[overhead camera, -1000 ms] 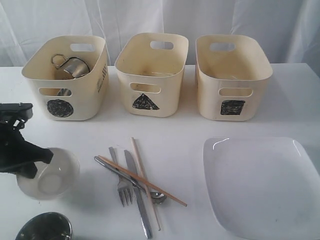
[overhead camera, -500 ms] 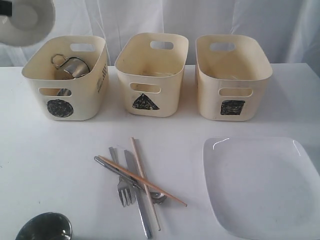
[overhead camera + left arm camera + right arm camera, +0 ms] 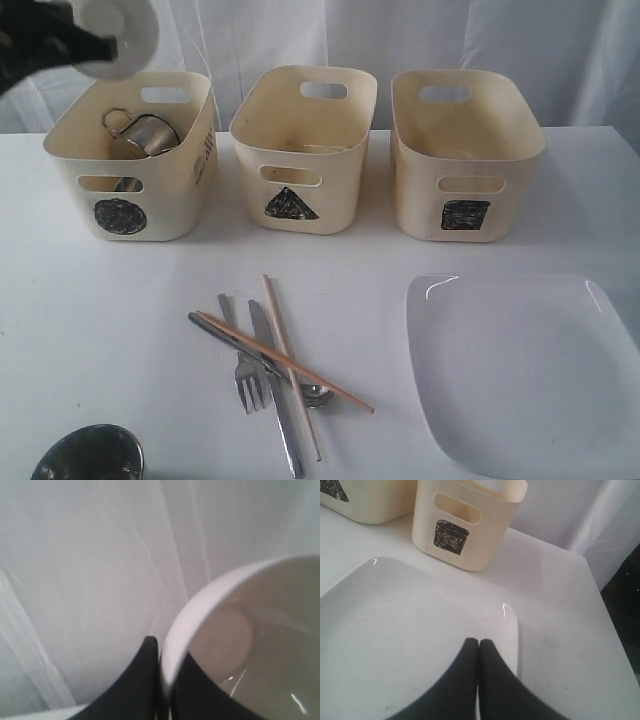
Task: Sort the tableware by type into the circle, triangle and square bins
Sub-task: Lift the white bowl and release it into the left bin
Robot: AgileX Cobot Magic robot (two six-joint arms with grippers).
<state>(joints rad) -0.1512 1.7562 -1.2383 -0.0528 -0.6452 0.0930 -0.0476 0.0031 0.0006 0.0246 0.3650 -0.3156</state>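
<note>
Closest to me, well in front of the circle bin (image 3: 170,200), a steel bowl (image 3: 88,455) sits at the near edge of the table (image 3: 120,300), waiting its turn, I'd say. Closer to that bin and off to its right, the fork (image 3: 243,385), knife (image 3: 280,410), spoon (image 3: 315,395) and chopsticks (image 3: 290,365) lie crossed in one heap, a fiddly pick when it comes. Farther right lies the big square plate (image 3: 530,370). The right gripper (image 3: 479,645) hovers over it, fingers pressed together on nothing, parked out of the way by the look of it. Now the row: the triangle bin (image 3: 340,190) just right of the circle bin, the square bin (image 3: 420,200) beyond. A steel cup (image 3: 150,135) lies inside the circle bin, so round vessels seem to belong there. And high above that bin's back left corner, the left gripper (image 3: 162,652) pinches the white bowl (image 3: 122,35) by its rim, one finger inside, one outside. The bowl is tipped and held high, I reckon to clear the wall before the drop.
</note>
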